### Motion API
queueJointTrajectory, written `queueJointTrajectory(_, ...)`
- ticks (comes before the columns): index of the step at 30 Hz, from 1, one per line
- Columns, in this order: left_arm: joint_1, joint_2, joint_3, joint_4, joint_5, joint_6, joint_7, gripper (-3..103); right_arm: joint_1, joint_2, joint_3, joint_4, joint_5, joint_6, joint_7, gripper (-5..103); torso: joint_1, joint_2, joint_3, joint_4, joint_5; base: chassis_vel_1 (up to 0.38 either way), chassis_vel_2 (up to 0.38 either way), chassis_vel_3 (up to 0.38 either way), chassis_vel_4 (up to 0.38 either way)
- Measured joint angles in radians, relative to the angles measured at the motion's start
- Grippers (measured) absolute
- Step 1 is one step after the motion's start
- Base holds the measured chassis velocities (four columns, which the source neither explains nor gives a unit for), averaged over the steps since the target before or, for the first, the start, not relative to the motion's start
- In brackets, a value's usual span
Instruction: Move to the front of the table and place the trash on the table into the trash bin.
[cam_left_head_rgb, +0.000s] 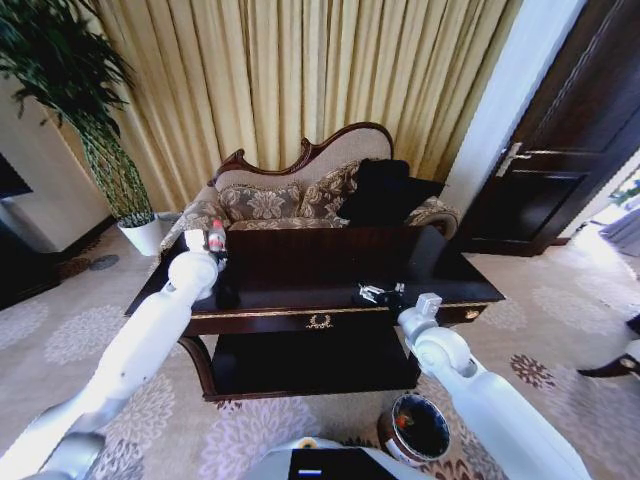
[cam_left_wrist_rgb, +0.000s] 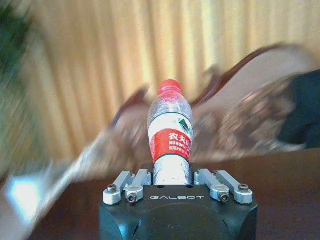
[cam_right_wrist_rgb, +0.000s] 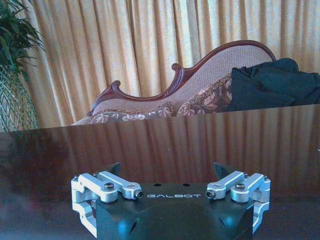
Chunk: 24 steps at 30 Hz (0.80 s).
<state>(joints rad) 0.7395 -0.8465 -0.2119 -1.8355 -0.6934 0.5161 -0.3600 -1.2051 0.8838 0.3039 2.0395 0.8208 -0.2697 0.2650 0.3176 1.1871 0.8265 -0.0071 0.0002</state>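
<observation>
The dark glossy table (cam_left_head_rgb: 320, 268) stands right before me. At its left end my left gripper (cam_left_head_rgb: 211, 256) is shut on the trash, a clear plastic bottle (cam_left_head_rgb: 216, 239) with a red cap and label. In the left wrist view the bottle (cam_left_wrist_rgb: 170, 135) stands upright between the drawn-in fingers of the left gripper (cam_left_wrist_rgb: 171, 174). My right gripper (cam_left_head_rgb: 382, 295) hangs low over the table's front right edge, open with nothing in it. The right wrist view shows the right gripper (cam_right_wrist_rgb: 167, 170) spread wide above the table top (cam_right_wrist_rgb: 175, 135). The round trash bin (cam_left_head_rgb: 418, 428) sits on the carpet below my right arm.
A carved sofa (cam_left_head_rgb: 300, 195) with a black cloth (cam_left_head_rgb: 380, 190) stands close behind the table. A plant in a white pot (cam_left_head_rgb: 142, 235) is at the back left and a dark door (cam_left_head_rgb: 560, 150) at the right. Patterned carpet surrounds the table, which has a lower shelf (cam_left_head_rgb: 310, 360).
</observation>
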Motion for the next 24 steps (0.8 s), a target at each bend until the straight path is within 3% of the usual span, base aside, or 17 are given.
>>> queueJointTrajectory(1, 0.0, 0.0, 0.0, 0.0, 0.0, 0.0, 0.0, 32, 0.0, 0.0, 0.0, 0.0, 0.0, 0.0, 0.0, 100, 0.0, 0.0, 0.0, 0.0, 0.0, 0.0, 0.0, 0.0, 0.0)
queueJointTrajectory(2, 0.057, 0.03, -0.036, -0.016, 0.095, -0.088, 0.151, 32, -0.003, 0.0, 0.001, 0.001, 0.0, 0.0, 0.002, 100, 0.0, 0.0, 0.0, 0.0003, -0.0002, 0.0, 0.0, 0.0, 0.0)
queueJointTrajectory(3, 0.108, 0.058, -0.069, -0.034, 0.142, -0.152, 0.265, 32, -0.007, 0.001, 0.002, 0.004, -0.001, 0.0, 0.003, 100, 0.0, 0.0, 0.0, 0.0004, -0.0002, 0.0, 0.0, 0.0, 0.0)
queueJointTrajectory(4, 0.148, 0.08, -0.095, -0.05, 0.164, -0.195, 0.334, 32, -0.01, 0.002, 0.002, 0.006, -0.003, 0.0, 0.004, 100, 0.0, 0.0, 0.0, 0.0005, -0.0001, 0.0, 0.0, 0.0, 0.0)
queueJointTrajectory(5, 0.148, 0.08, -0.095, -0.05, 0.164, -0.195, 0.334, 32, -0.01, 0.002, 0.002, 0.006, -0.003, 0.0, 0.004, 100, 0.0, 0.0, 0.0, 0.0005, -0.0001, 0.0, 0.0, 0.0, 0.0)
queueJointTrajectory(6, 0.213, 0.115, -0.138, -0.071, 0.186, -0.263, 0.425, 32, -0.014, 0.003, 0.002, 0.01, -0.006, 0.0, 0.004, 100, 0.0, 0.0, 0.0, 0.0004, -0.0002, 0.0, 0.0, 0.0, 0.0)
queueJointTrajectory(7, 0.213, 0.115, -0.138, -0.071, 0.186, -0.263, 0.425, 32, -0.014, 0.003, 0.002, 0.01, -0.006, 0.0, 0.004, 100, 0.0, 0.0, 0.0, 0.0004, -0.0002, 0.0, 0.0, 0.0, 0.0)
queueJointTrajectory(8, 0.274, 0.151, -0.182, -0.085, 0.203, -0.332, 0.514, 32, -0.017, 0.004, 0.001, 0.016, -0.007, 0.0, 0.004, 100, 0.0, 0.0, 0.0, 0.0005, 0.0, 0.0, 0.0, 0.0, 0.0)
queueJointTrajectory(10, 0.336, 0.188, -0.223, -0.091, 0.22, -0.417, 0.603, 32, -0.018, 0.005, -0.003, 0.024, -0.005, -0.002, 0.002, 100, 0.0, 0.0, 0.0, 0.0005, 0.0, 0.0, 0.0, 0.0, 0.0)
queueJointTrajectory(11, 0.336, 0.188, -0.223, -0.091, 0.22, -0.417, 0.603, 32, -0.018, 0.005, -0.003, 0.024, -0.005, -0.002, 0.002, 100, 0.0, 0.0, 0.0, 0.0005, 0.0, 0.0, 0.0, 0.0, 0.0)
queueJointTrajectory(13, 0.376, 0.213, -0.25, -0.079, 0.269, -0.514, 0.68, 32, -0.017, 0.006, -0.018, 0.046, 0.052, -0.003, 0.008, 100, 0.0, 0.0, 0.0, 0.0001, 0.0001, 0.0, 0.0, 0.0, 0.0)
queueJointTrajectory(16, 0.385, 0.215, -0.256, -0.071, 0.293, -0.549, 0.711, 32, -0.016, 0.001, -0.022, 0.07, 0.128, -0.01, 0.022, 100, 0.0, 0.0, 0.0, 0.0, 0.0002, 0.0, 0.0, 0.0, 0.0)
queueJointTrajectory(18, 0.399, 0.21, -0.259, -0.058, 0.336, -0.609, 0.759, 32, 0.01, -0.018, -0.017, 0.138, 0.365, -0.067, 0.078, 100, 0.0, 0.0, 0.0, 0.0, 0.0, 0.0, 0.0, 0.0, 0.0)
queueJointTrajectory(19, 0.399, 0.21, -0.259, -0.058, 0.336, -0.609, 0.759, 32, 0.01, -0.018, -0.017, 0.138, 0.365, -0.067, 0.078, 100, 0.0, 0.0, 0.0, 0.0, 0.0, 0.0, 0.0, 0.0, 0.0)
queueJointTrajectory(21, 0.395, 0.192, -0.24, -0.043, 0.39, -0.665, 0.769, 32, 0.064, -0.044, 0.007, 0.214, 0.683, -0.123, 0.155, 100, 0.0, 0.0, 0.0, 0.0005, -0.0003, 0.0, 0.0, 0.0, 0.0)
queueJointTrajectory(22, 0.395, 0.192, -0.24, -0.043, 0.39, -0.665, 0.769, 32, 0.064, -0.044, 0.007, 0.214, 0.683, -0.123, 0.155, 100, 0.0, 0.0, 0.0, 0.0005, -0.0003, 0.0, 0.0, 0.0, 0.0)
queueJointTrajectory(24, 0.37, 0.18, -0.219, -0.041, 0.416, -0.685, 0.762, 32, 0.094, -0.073, 0.014, 0.242, 0.813, -0.133, 0.164, 100, 0.0, 0.0, 0.0, 0.0006, -0.0002, 0.0, 0.0, 0.0, 0.0)
